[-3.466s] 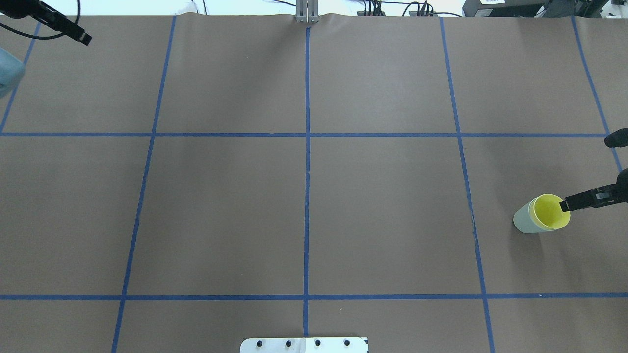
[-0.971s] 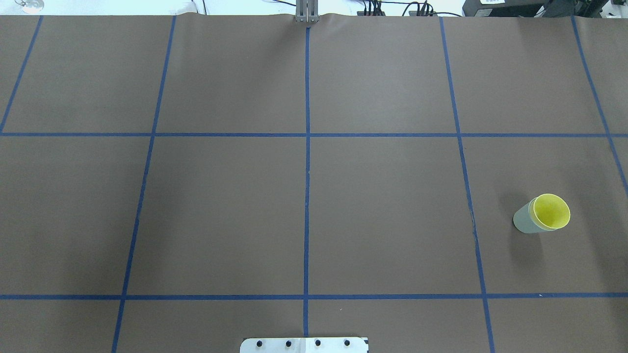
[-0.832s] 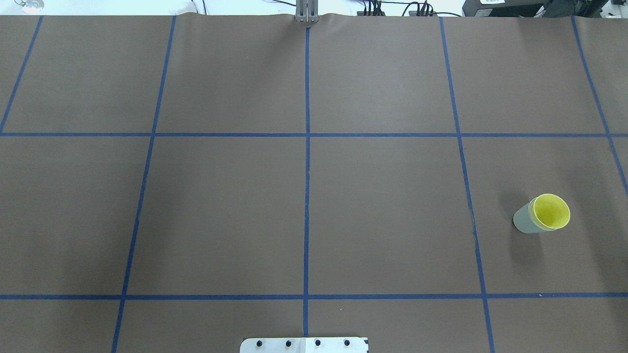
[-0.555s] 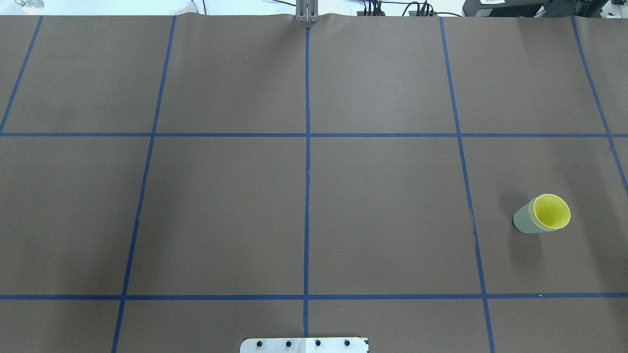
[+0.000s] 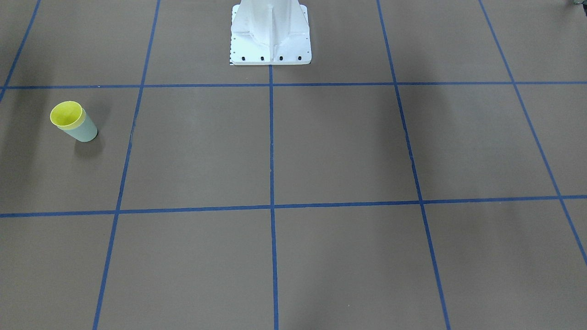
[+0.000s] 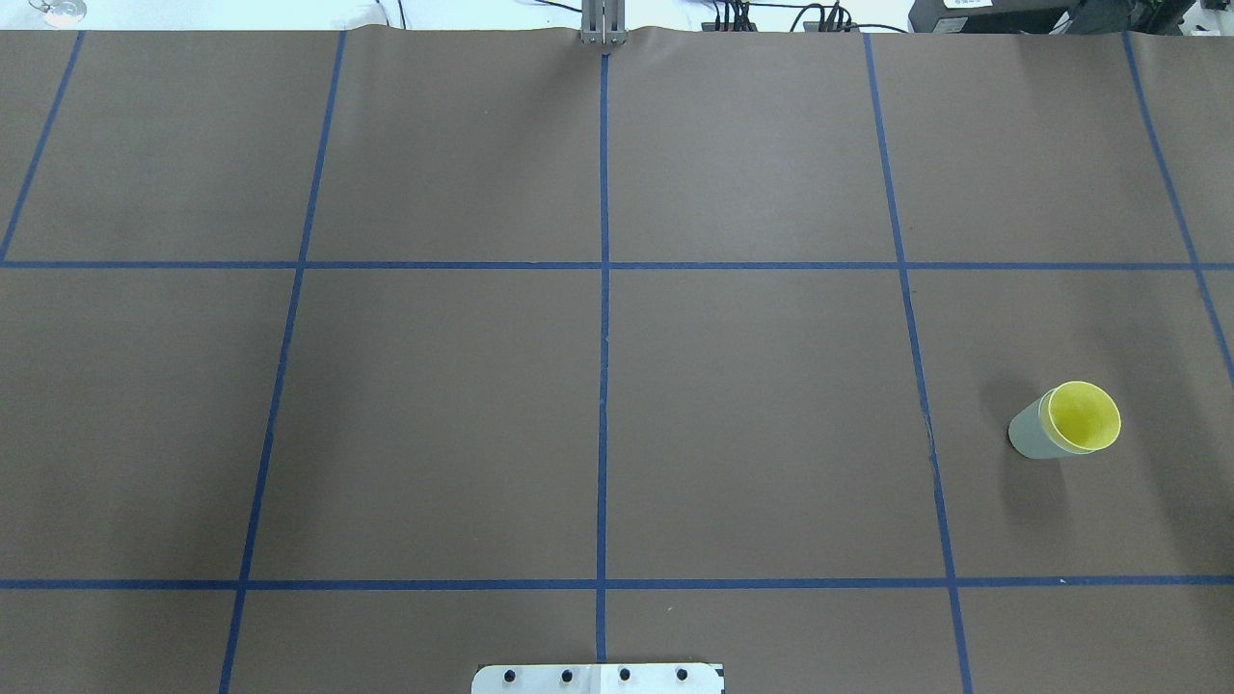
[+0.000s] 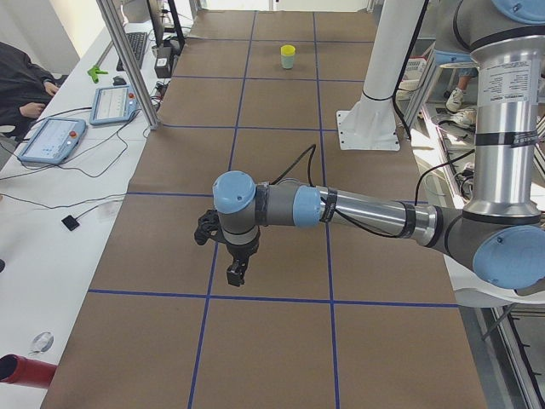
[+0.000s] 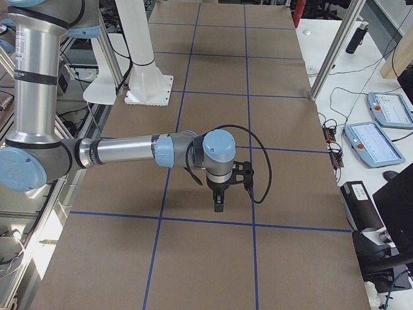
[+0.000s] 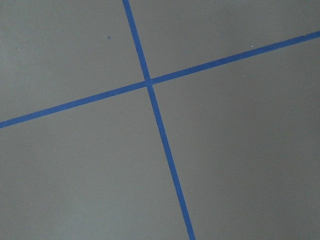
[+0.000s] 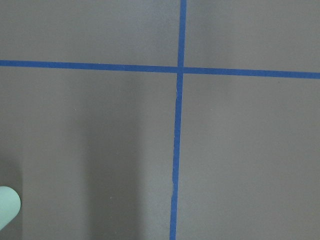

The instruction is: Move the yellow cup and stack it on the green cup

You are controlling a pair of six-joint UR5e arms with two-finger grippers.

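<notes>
The yellow cup is plain bright yellow; the green cup is pale mint green. The table is brown, crossed by a grid of blue tape lines. The base is white. The left arm and right arm are silver with light-blue joints. The left gripper and right gripper are black.

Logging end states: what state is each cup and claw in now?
yellow cup: nested inside the green cup, mouth up, nothing gripping it.
green cup: upright on the table, holding the yellow cup.
left claw: away from the cups; open or shut cannot be told.
right claw: away from the cups; open or shut cannot be told.
</notes>
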